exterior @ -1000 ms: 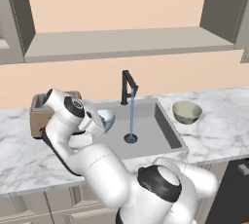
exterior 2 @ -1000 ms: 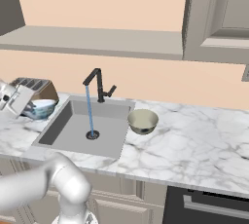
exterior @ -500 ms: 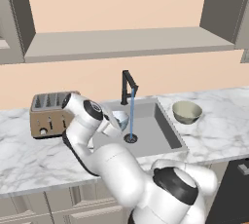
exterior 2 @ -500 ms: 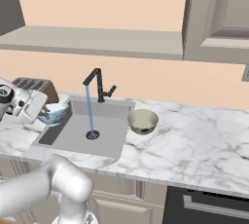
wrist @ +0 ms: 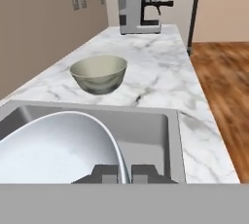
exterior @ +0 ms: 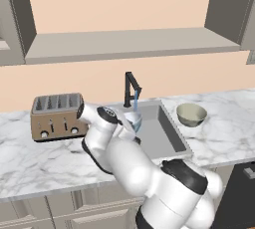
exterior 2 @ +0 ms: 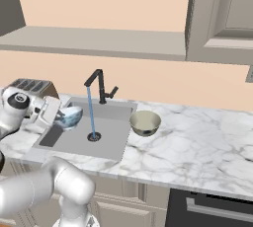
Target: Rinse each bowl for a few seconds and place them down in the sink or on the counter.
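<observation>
My gripper [exterior 2: 56,114] is shut on the rim of the light blue bowl [exterior 2: 69,117], which hangs tilted over the left part of the sink [exterior 2: 111,132]. In the hand view the bowl's white inside [wrist: 53,155] fills the lower left, and its rim runs between my fingertips [wrist: 104,173]. Water [exterior 2: 91,112] falls from the black faucet [exterior 2: 101,85] to the drain [exterior 2: 94,136], just right of the held bowl. The olive-beige bowl [exterior 2: 145,123] stands upright on the counter [exterior 2: 197,147] right of the sink. In the left base view the blue bowl [exterior: 133,121] hangs in front of the stream.
A toaster [exterior: 57,115] stands on the counter left of the sink. A coffee machine [wrist: 141,5] stands at the counter's far end, beyond the olive bowl [wrist: 99,73]. Cabinets and a window ledge run above the counter.
The arm has swung right, carrying the blue bowl from beside the toaster out over the sink, up next to the water stream. The olive bowl has not moved.
</observation>
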Controlling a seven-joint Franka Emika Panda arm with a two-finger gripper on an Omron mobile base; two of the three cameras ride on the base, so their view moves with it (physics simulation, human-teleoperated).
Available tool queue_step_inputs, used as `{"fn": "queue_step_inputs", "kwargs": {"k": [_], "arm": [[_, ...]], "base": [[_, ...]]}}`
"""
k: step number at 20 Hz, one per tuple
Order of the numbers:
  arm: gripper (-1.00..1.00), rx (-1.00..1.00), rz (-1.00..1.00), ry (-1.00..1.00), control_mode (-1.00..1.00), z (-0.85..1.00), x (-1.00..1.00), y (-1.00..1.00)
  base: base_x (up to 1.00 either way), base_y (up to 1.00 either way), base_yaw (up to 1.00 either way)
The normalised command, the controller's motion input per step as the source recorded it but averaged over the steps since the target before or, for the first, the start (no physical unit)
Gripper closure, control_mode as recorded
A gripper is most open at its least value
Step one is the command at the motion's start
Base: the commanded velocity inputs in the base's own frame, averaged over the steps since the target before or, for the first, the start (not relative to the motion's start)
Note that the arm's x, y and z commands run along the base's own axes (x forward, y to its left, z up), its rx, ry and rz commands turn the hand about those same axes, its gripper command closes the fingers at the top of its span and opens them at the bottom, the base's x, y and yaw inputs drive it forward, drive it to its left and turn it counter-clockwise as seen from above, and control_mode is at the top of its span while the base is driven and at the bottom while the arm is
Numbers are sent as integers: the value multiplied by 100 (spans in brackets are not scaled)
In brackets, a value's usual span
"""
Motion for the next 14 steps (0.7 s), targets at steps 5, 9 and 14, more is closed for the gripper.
{"fn": "queue_step_inputs", "kwargs": {"k": [5, 9, 14], "arm": [[100, -5, -4, 0, -100, -11, 45, -25], [100, -3, -3, 0, -100, -12, 53, -12], [100, -2, -2, 0, -100, -14, 55, -5]], "base": [[0, 0, 0], [0, 0, 0], [0, 0, 0]]}}
